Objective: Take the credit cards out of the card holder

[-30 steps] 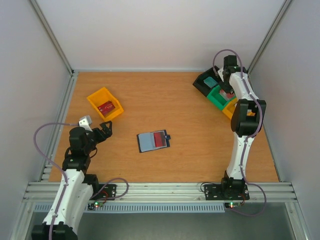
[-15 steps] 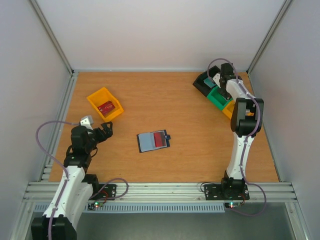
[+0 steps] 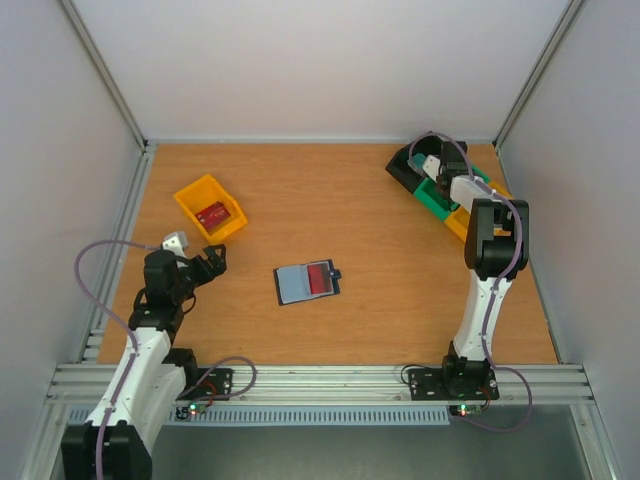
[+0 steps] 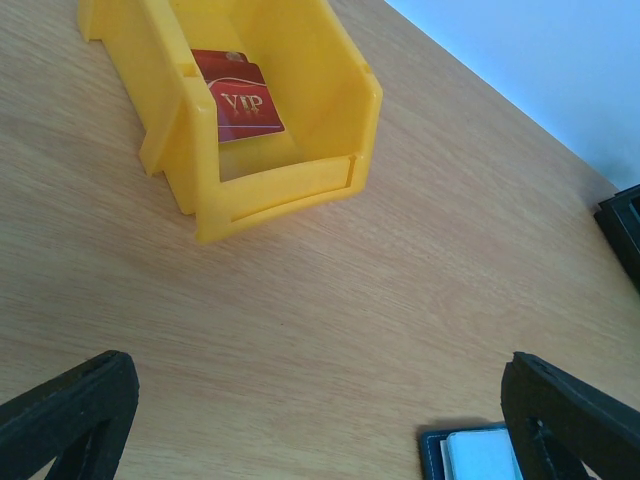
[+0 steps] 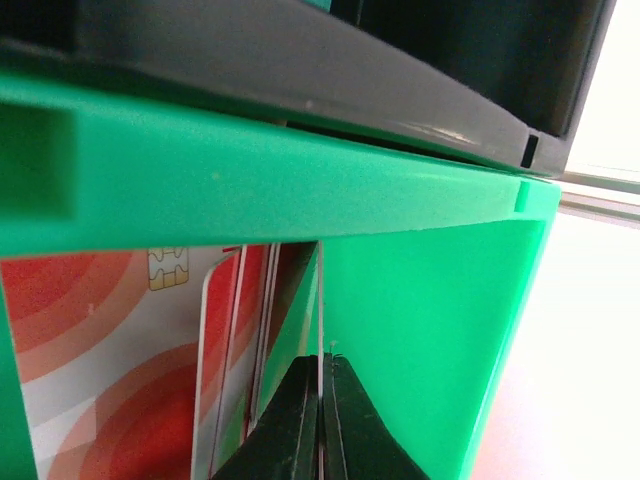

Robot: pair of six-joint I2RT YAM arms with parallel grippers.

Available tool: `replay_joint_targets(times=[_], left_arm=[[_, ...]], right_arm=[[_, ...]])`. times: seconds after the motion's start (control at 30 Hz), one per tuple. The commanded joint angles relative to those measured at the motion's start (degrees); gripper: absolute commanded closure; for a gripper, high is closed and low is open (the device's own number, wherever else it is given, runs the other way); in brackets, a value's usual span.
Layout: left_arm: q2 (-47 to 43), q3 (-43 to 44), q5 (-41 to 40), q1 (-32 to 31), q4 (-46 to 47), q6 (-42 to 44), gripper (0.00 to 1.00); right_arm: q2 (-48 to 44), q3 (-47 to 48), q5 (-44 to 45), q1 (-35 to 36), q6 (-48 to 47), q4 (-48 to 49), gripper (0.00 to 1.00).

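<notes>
Nearest the bases, the left gripper (image 3: 212, 258) hangs over the table with its 2 fingers wide apart and nothing between them. Just beyond it, mid-table, the card holder (image 3: 300, 284) lies flat and open. Its long axis runs left to right with a slight tilt, and its closing tab (image 3: 338, 272) points to the right. 1 red card (image 3: 320, 279) sits in its right-hand pocket, so the task looks unfinished.

Further left, the yellow bin (image 4: 290, 190) holds a red VIP card (image 4: 238, 95) lying flat.

Farthest away, the right gripper (image 5: 320, 400) is down in the green bin (image 5: 300, 190), beside the black bin (image 5: 350, 60). Its fingers are pressed together on what looks like an edge-on card (image 5: 320, 330), held upright alongside the stacked cards (image 5: 110, 400).

The step in hand appears to be dropping this card. To do it well, keep the card parallel to the stack and below the rim, and part the fingers only slightly. Then lift straight up so no neighbouring card is dragged out.
</notes>
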Motion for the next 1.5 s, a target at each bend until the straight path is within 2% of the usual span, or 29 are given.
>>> replay_joint_targets(times=[0.0,0.2,0.33,0.47,0.63,0.77,0.93,1.1,1.23,1.33,1.4,1.47], left_arm=[[0.3,-0.7,-0.3,0.0,3.6,0.1,0.01],[0.3,-0.9,0.2,0.0,4.0,-0.3,0.01],[0.2,-0.9,0.3,0.0,4.0,-0.4,0.01],[0.3,-0.9,0.4,0.0,4.0,-0.4,0.01],[0.2,-1.0,0.8,-0.2,4.2,-0.6,0.01],[0.1,-1.0,1.0,-0.4,4.3,-0.7,0.01],[-0.2,-1.1,1.7,-0.8,4.8,-0.4,0.01],[0.8,-0.1,5.6,-2.7,4.9,-0.4,0.01],[4.2,1.7,8.2,-7.3,0.9,-4.0,0.03],[9.8,4.5,11.3,-10.5,-2.4,-5.8,0.08],[14.6,6.8,14.4,-12.1,-5.1,-4.4,0.10],[19.2,8.7,15.5,-12.3,-8.7,-2.4,0.11]], right_arm=[[-2.3,-0.8,0.1,0.4,-1.9,1.8,0.99],[-3.8,-2.2,0.1,1.1,-2.0,2.1,0.97],[-4.4,-3.0,-0.8,1.4,-1.0,1.9,0.89],[-4.5,-3.3,-0.7,1.4,-0.9,1.2,0.72],[-5.7,-3.3,-1.7,1.4,0.0,-2.0,0.43],[-7.5,-3.1,-3.0,1.5,1.1,-4.5,0.33],[-11.9,-2.4,-4.7,2.7,5.4,-5.5,0.27],[-19.6,0.1,-7.3,6.9,18.5,-6.2,0.25],[-27.1,3.4,-17.8,9.5,41.7,-14.5,0.26],[-31.4,1.7,-27.8,12.7,61.1,-18.7,0.30],[-32.9,-1.5,-33.0,17.0,68.3,-20.4,0.34],[-33.0,-4.2,-34.5,23.2,71.4,-23.1,0.36]])
